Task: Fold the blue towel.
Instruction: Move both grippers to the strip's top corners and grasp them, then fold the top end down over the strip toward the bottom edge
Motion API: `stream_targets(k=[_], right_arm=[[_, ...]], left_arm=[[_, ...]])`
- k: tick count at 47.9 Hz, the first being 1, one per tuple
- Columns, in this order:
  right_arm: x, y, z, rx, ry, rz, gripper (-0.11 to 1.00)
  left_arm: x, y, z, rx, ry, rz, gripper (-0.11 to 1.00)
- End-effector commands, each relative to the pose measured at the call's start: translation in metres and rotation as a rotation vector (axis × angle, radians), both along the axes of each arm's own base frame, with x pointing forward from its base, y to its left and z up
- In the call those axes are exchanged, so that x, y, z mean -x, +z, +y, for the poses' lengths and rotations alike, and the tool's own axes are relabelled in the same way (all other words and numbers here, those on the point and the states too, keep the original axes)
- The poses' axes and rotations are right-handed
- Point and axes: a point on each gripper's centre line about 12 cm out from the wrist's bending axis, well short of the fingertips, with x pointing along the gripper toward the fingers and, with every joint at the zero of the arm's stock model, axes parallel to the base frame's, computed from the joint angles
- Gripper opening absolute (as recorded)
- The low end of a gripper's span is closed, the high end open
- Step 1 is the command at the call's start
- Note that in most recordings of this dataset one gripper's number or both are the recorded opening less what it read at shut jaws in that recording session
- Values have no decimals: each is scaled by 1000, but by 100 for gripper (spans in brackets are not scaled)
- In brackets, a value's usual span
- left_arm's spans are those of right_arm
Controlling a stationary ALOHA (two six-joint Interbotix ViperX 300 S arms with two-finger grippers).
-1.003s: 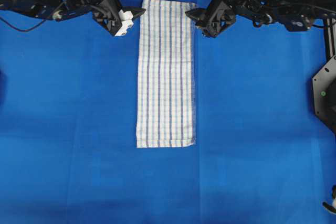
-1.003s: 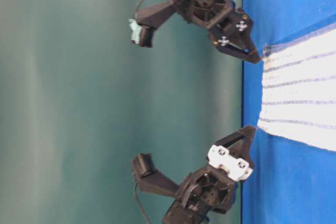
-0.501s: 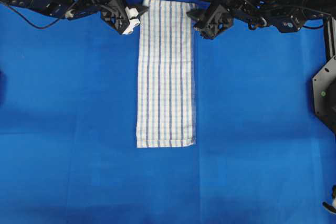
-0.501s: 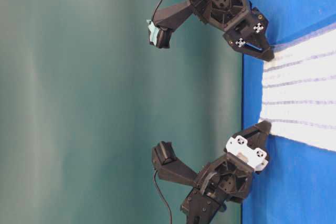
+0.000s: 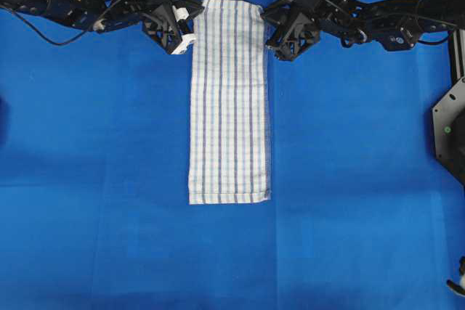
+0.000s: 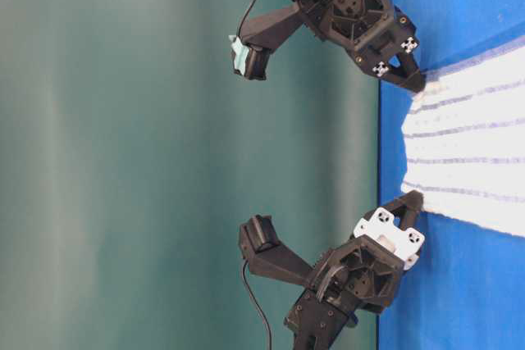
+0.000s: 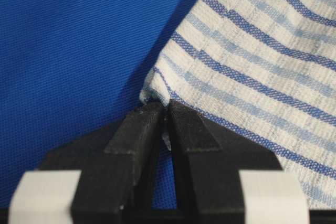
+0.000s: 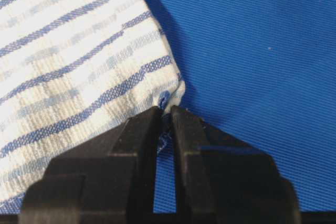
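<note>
The blue towel (image 5: 229, 99), white with thin blue stripes, lies as a long narrow strip down the middle of the table. My left gripper (image 5: 195, 21) is shut on its far left corner; the wrist view shows that corner (image 7: 157, 90) pinched between the black fingers (image 7: 136, 129). At the far right corner, my right gripper (image 5: 267, 25) is shut on the towel too, with the cloth's tip (image 8: 167, 98) nipped between its fingertips (image 8: 186, 124). In the table-level view both grippers (image 6: 417, 81) (image 6: 414, 199) meet the towel's (image 6: 467, 149) far edge.
A plain solid-blue covering (image 5: 94, 165) spreads over the whole table. A black stand (image 5: 450, 125) sits at the right edge. In the table-level view a green wall (image 6: 123, 153) stands behind the arms.
Both grippers have moved inward onto the towel's far corners and closed on them. The far edge of the towel has puckered slightly at each corner.
</note>
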Motion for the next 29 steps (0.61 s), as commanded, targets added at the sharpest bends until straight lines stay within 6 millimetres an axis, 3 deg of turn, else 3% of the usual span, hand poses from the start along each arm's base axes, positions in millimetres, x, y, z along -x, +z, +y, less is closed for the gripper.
stream_targets(k=[1,11,29], right_arm=[[-6,9,1,16,10,-29,10],[-6,11,2,17,9,-33,9],[-3,42,0,57,8,-98,10]], left_arm=[[-6,9,-1,-19,-13,-27,4],[-4,10,-2,-20,-14,-26,4],[-5,38,-2,-66,-28,-67,4]])
